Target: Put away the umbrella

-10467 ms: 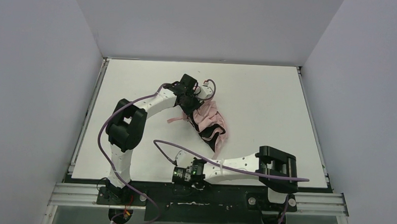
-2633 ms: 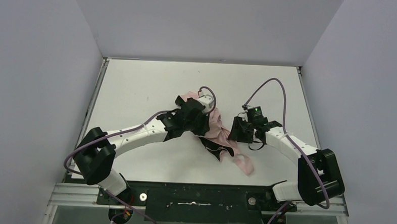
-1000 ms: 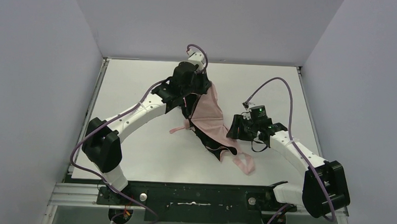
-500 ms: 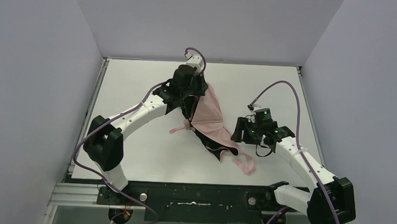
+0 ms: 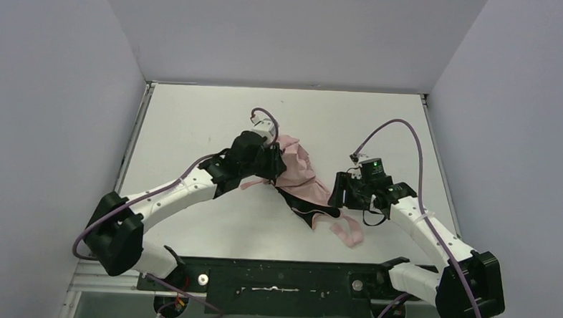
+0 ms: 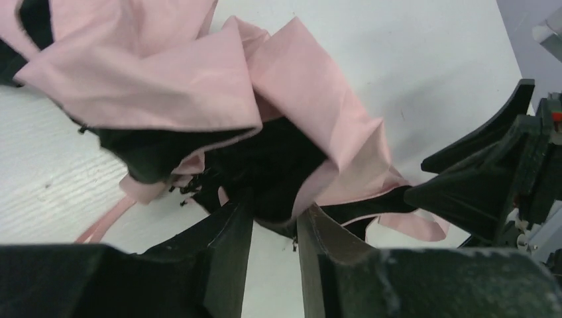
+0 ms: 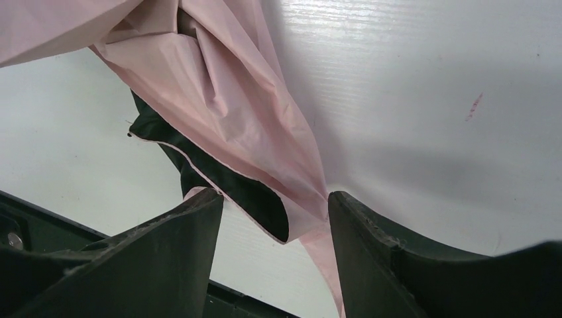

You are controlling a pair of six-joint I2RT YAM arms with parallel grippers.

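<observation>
The umbrella [image 5: 303,176] lies collapsed mid-table, crumpled pale pink fabric with a black lining. My left gripper [image 5: 271,162] is at its far left end, opening at a fold of dark fabric; the left wrist view shows the gripper [image 6: 275,212] with its fingers apart under the pink folds [image 6: 199,86]. My right gripper [image 5: 340,192] is at the umbrella's right edge, open. In the right wrist view the gripper [image 7: 273,199] straddles a pink and black fabric edge [image 7: 225,86] without closing. A pink strap [image 5: 347,233] trails toward the front.
The white table [image 5: 194,119] is walled by grey panels on three sides. A black rail [image 5: 280,281] with the arm bases runs along the near edge. The right arm's black gripper shows in the left wrist view [image 6: 497,179].
My left gripper has risen with the umbrella's end, lifting pink fabric off the table. The right gripper has risen and moved to the umbrella's right edge.
</observation>
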